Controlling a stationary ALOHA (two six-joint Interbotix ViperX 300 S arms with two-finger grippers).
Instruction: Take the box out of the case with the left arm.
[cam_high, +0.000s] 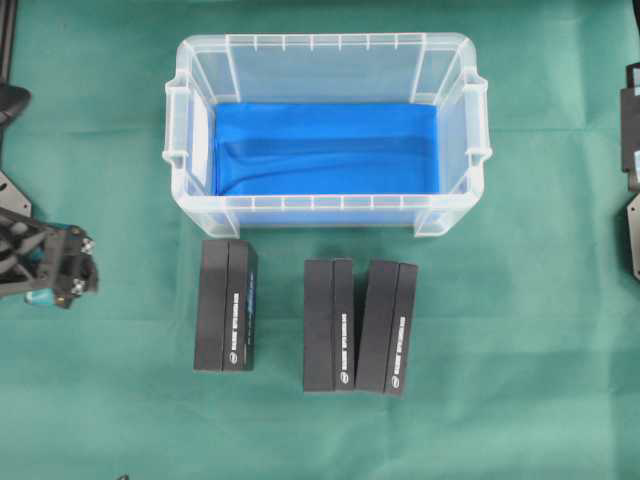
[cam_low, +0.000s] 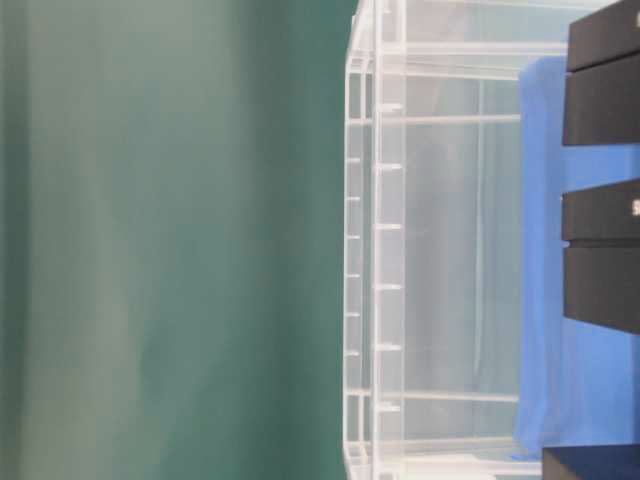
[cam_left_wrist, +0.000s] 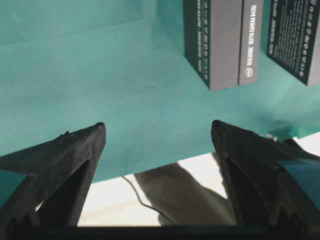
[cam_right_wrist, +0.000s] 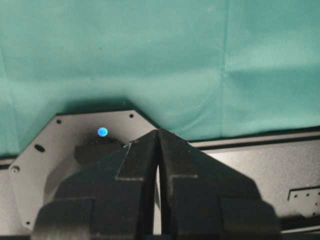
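The clear case (cam_high: 325, 42) stands at the back of the green cloth, and only its blue sheet (cam_high: 325, 150) shows inside. Three black boxes lie on the cloth just in front of it: one on the left (cam_high: 226, 305) and two side by side (cam_high: 329, 325) (cam_high: 388, 327). My left gripper (cam_high: 62, 275) hovers at the table's left edge, well left of the boxes. In the left wrist view it (cam_left_wrist: 157, 125) is open with nothing between its fingers, and two boxes (cam_left_wrist: 220, 40) (cam_left_wrist: 295, 35) lie ahead. My right gripper (cam_right_wrist: 159, 131) is shut and empty.
The right arm's black parts (cam_high: 632, 150) sit at the right edge. The left wrist view shows the cloth's edge and pale floor (cam_left_wrist: 115, 200) below the fingers. In the table-level view, the case wall (cam_low: 375, 250) and box ends (cam_low: 603, 100) fill the right side.
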